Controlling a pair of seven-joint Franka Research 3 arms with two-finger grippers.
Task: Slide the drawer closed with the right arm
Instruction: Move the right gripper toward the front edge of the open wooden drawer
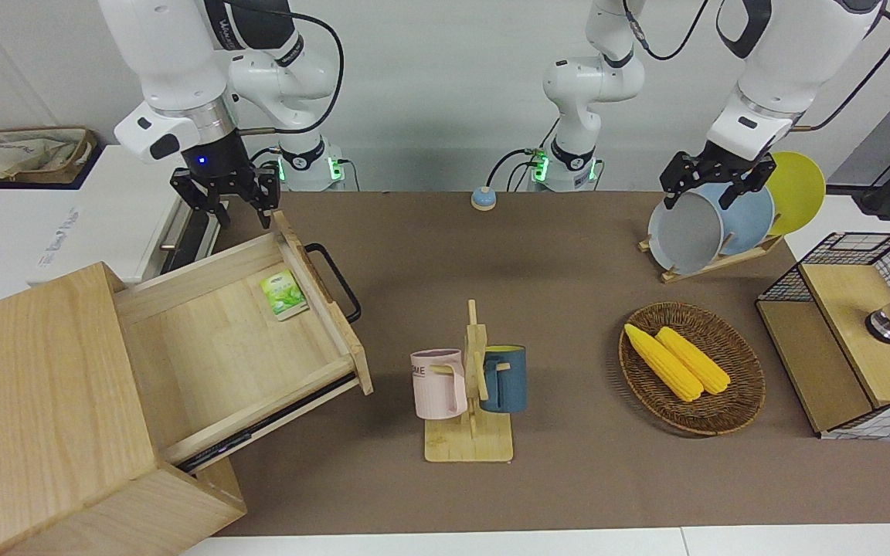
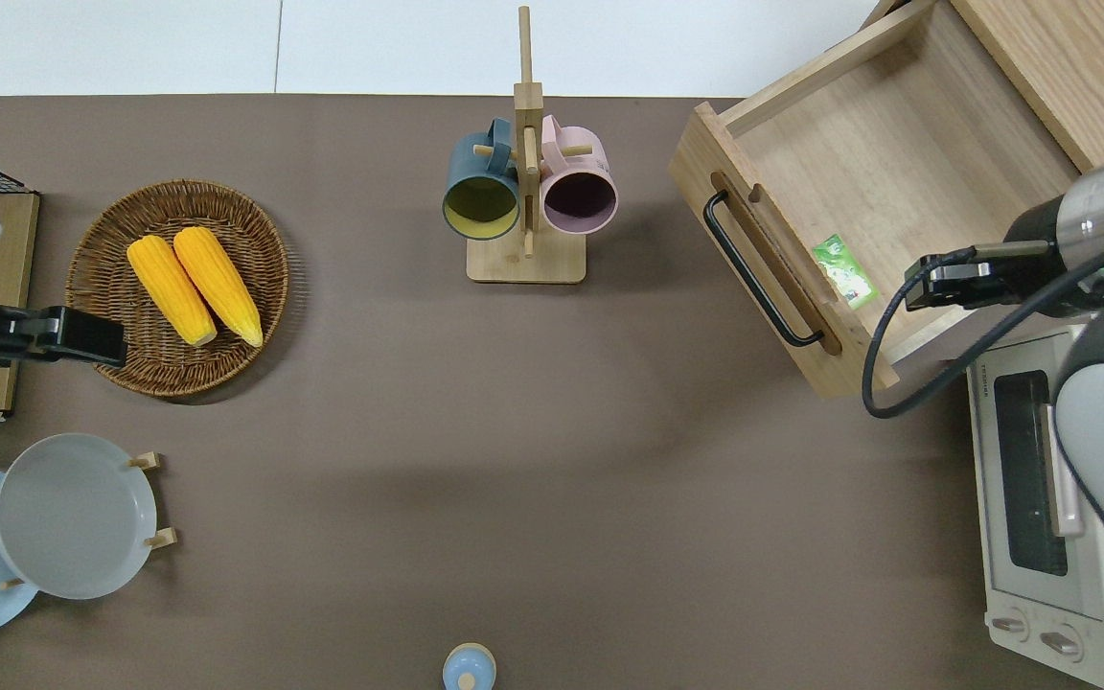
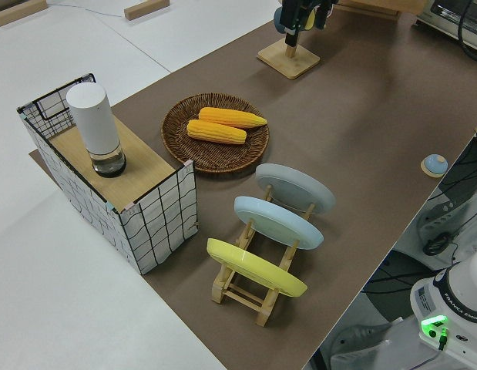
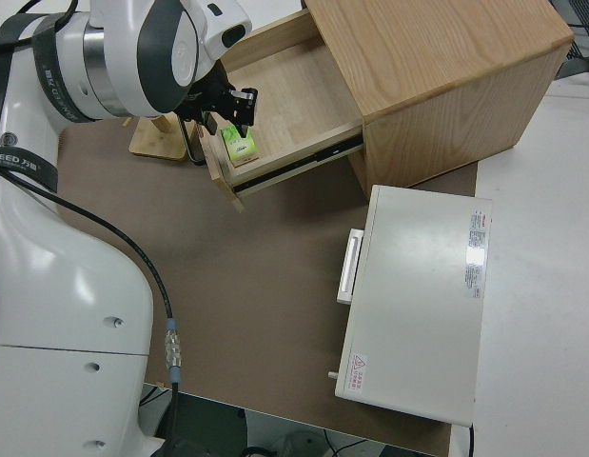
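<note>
Big and pale, the wooden cabinet (image 1: pixel 43 409) sits at the right arm's end of the table, its drawer (image 1: pixel 236 340) pulled well out with a small green packet (image 1: pixel 283 294) inside (handle (image 1: pixel 334 281) toward the mugs (image 1: pixel 464 380)). Over the drawer's robot-side corner hangs the right gripper (image 1: pixel 222 193), fingers spread, holding nothing. Further along, a basket of corn (image 1: pixel 677 361); the left arm is parked.
</note>
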